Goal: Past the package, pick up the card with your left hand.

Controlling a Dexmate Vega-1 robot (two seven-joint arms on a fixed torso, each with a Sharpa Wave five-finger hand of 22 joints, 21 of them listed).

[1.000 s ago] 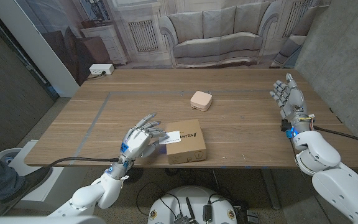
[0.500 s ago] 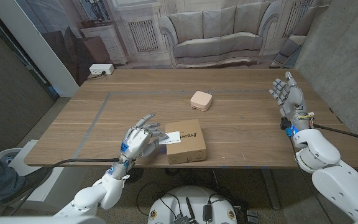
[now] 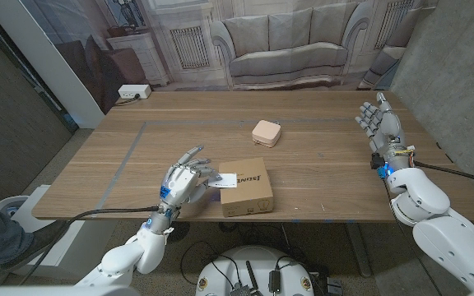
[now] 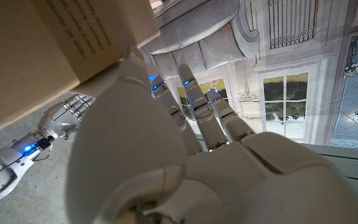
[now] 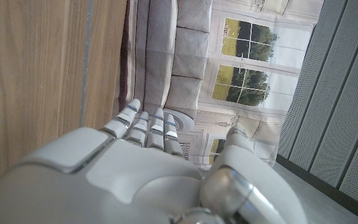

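Your left hand (image 3: 186, 179) pinches the thin, light card (image 3: 224, 180) by its near edge, beside the box (image 3: 245, 187); grip gently, it bends.

Card (image 3: 226, 180) white; package (image 3: 245, 187) tan cardboard; case (image 3: 267, 132) probably pink.

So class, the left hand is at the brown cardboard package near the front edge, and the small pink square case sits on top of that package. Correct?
Not quite. The head view shows the small pink square case on the bare wooden table, apart from and beyond the brown cardboard package. The left hand is at the package.
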